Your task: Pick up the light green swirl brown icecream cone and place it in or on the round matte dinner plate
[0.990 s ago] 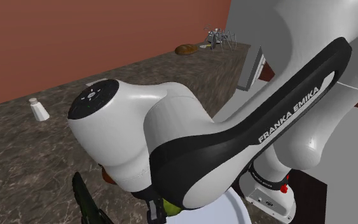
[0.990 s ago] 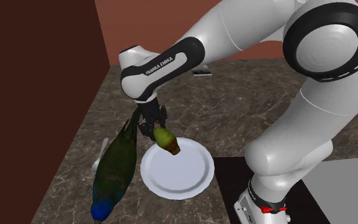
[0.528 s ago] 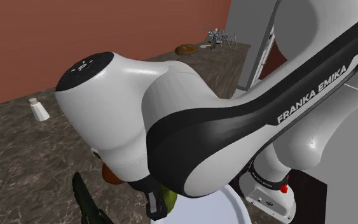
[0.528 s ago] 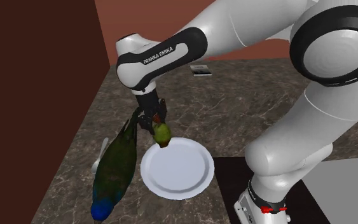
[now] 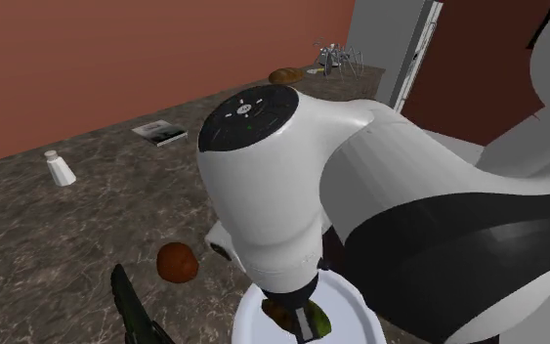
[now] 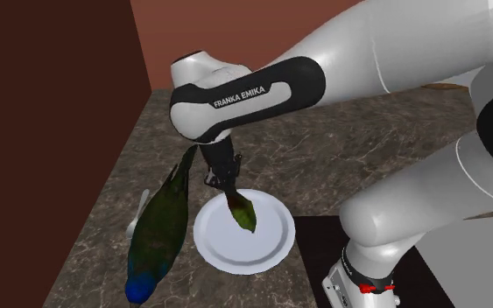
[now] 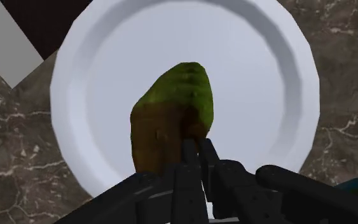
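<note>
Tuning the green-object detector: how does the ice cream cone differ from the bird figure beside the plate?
Pose: the ice cream cone is clasped in the fingers over the white plate; the bird figure lies on the counter beside it. Size: the cone is shorter than the plate is wide; the bird is longer. Colour: the cone is green and brown; the bird dark green with a blue end. Both are partly green.

The arm (image 6: 367,61) is glossy white, its links rounded and bulging — one carries a black band (image 6: 262,92) lettered "FRANKA EMIKA" in white. Beside that band sits a round dark cap (image 5: 253,106) with small pale marks; below the band, an all-black gripper (image 7: 196,149) with 2 slim fingers (image 7: 188,172).
</note>
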